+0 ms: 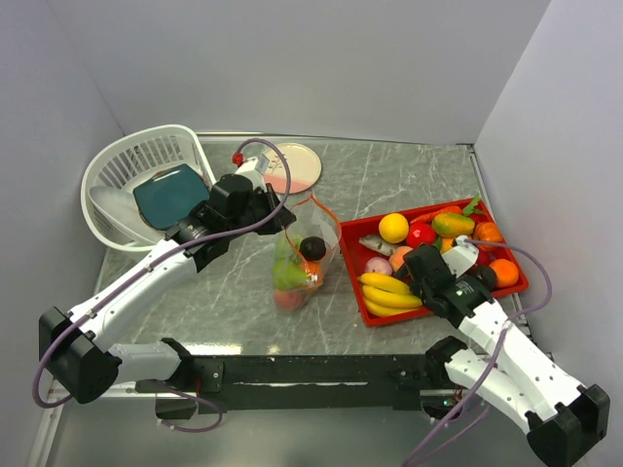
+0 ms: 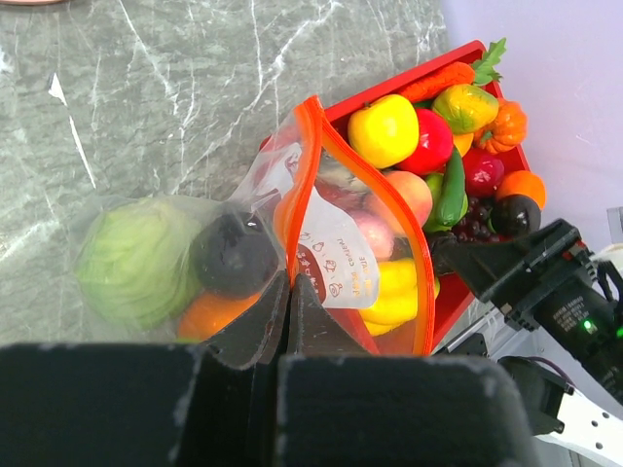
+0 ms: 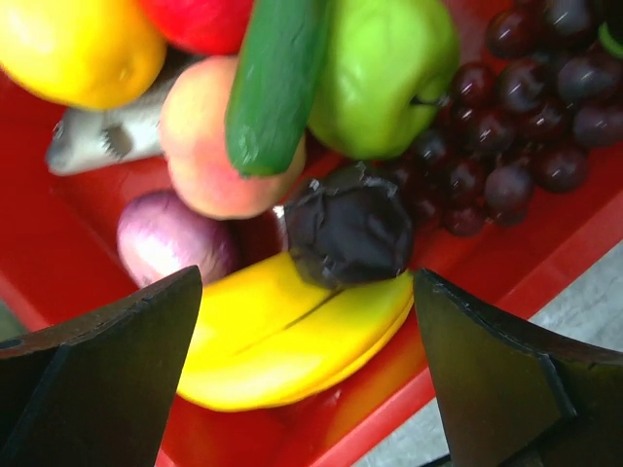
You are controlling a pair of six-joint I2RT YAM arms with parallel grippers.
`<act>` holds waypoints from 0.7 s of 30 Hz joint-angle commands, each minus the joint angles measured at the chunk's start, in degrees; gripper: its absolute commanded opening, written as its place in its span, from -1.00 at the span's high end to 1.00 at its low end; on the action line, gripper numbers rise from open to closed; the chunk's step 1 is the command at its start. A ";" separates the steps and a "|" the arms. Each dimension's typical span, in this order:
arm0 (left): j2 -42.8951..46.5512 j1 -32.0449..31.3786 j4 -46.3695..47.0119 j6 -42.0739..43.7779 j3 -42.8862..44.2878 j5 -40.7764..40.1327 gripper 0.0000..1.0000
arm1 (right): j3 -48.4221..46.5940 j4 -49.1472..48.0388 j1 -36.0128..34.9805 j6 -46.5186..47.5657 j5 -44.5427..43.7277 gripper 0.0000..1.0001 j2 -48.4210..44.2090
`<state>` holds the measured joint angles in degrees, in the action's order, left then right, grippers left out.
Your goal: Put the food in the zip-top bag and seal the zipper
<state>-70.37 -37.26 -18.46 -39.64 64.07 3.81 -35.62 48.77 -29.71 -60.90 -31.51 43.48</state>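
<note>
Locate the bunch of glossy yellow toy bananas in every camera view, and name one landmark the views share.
Top external: bunch of glossy yellow toy bananas, near-left corner of the red rectangular plastic tray.
Left wrist: lower centre-right, seen through the clear plastic zip-top bag.
Right wrist: bottom centre, inside the open right end effector.
Shared landmark: the red tray.

The top camera sits high behind both arm bases, facing down over the whole grey marble-patterned surface. The left wrist camera looks past the left claw, close over the clear floppy plastic bag, toward the red rectangular plastic tray, which the right wrist camera views from very near.
</note>
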 commanded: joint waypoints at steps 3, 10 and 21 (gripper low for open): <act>0.50 0.17 2.90 0.70 -0.35 1.37 0.97 | 0.72 -6.49 4.57 5.08 -0.93 -0.93 1.95; 0.32 0.17 3.25 0.53 -0.44 1.90 0.98 | 1.07 -9.74 6.69 7.29 1.27 -0.87 6.17; 0.32 0.17 3.17 0.26 -0.53 2.25 0.98 | 3.80 -9.75 6.78 5.01 1.71 -0.50 4.15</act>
<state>-70.37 -37.26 -18.00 -39.64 63.96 4.78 -32.10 40.27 -23.20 -54.76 -28.86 49.60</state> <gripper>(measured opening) 0.025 0.833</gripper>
